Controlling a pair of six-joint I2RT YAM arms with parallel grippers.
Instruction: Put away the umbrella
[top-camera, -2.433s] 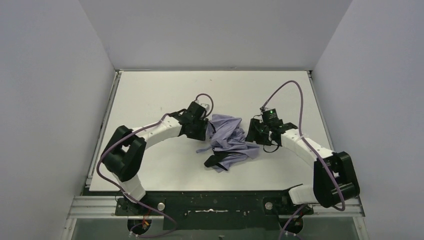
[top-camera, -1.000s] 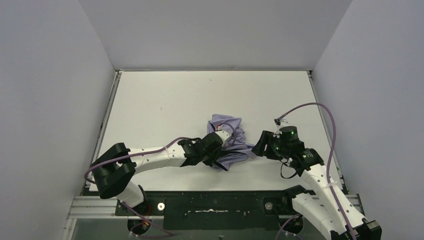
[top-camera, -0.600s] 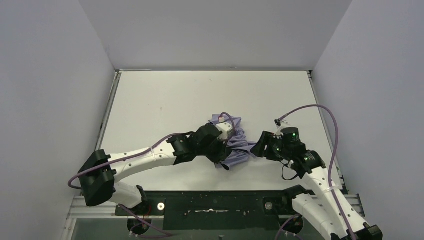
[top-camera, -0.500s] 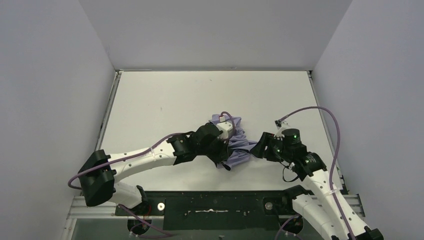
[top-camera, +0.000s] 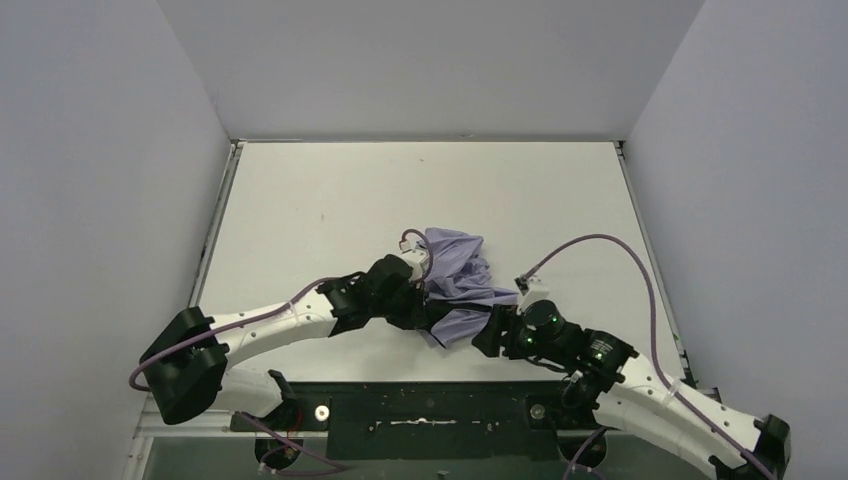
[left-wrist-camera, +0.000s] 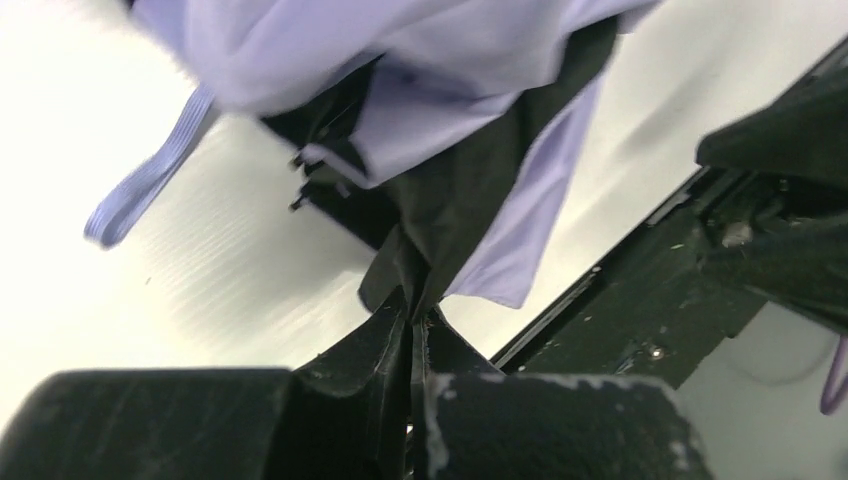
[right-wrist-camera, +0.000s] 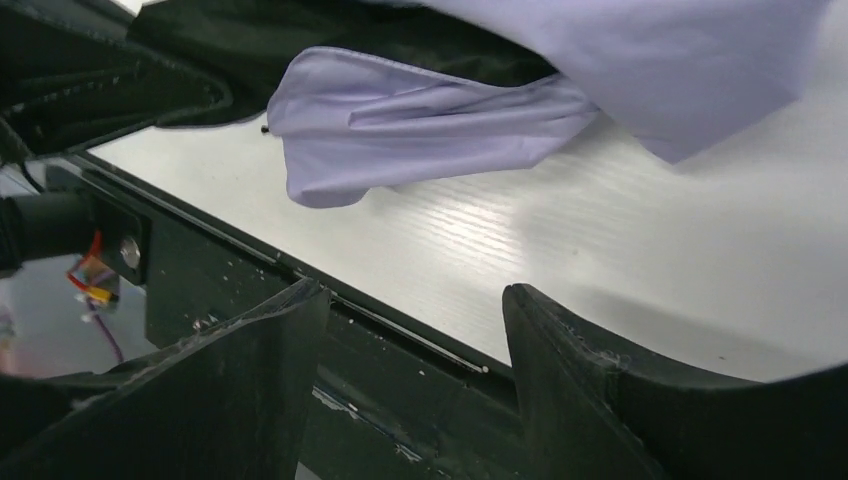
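Where the two fingers (left-wrist-camera: 350, 375) of the left gripper (left-wrist-camera: 410, 322) meet, pressed tight with no gap, a fold of black lining is pinched between their tips. It belongs to the compact folding umbrella (left-wrist-camera: 420, 60) of pale lavender fabric, which bunches up just beyond and above those fingertips. A flat ribbed lavender strap (left-wrist-camera: 150, 180) trails off to the left of the fingers onto the flat white table (left-wrist-camera: 200, 290).

From the top camera the umbrella (top-camera: 455, 280) is a crumpled heap lying on the table (top-camera: 330, 190). The left gripper (top-camera: 428, 312) is at its near left side and the right gripper (top-camera: 488, 333) just beside its near right corner.

The right gripper (right-wrist-camera: 412, 295) has its black fingers (right-wrist-camera: 250, 390) spread wide, with only bare table top (right-wrist-camera: 560, 250) between them. A loose lavender flap of the umbrella (right-wrist-camera: 400, 130) rests on the surface a little ahead of the fingertips, closer to the left-hand finger, untouched by either. The black rail (right-wrist-camera: 230, 275) along the table's near edge runs below the fingers.
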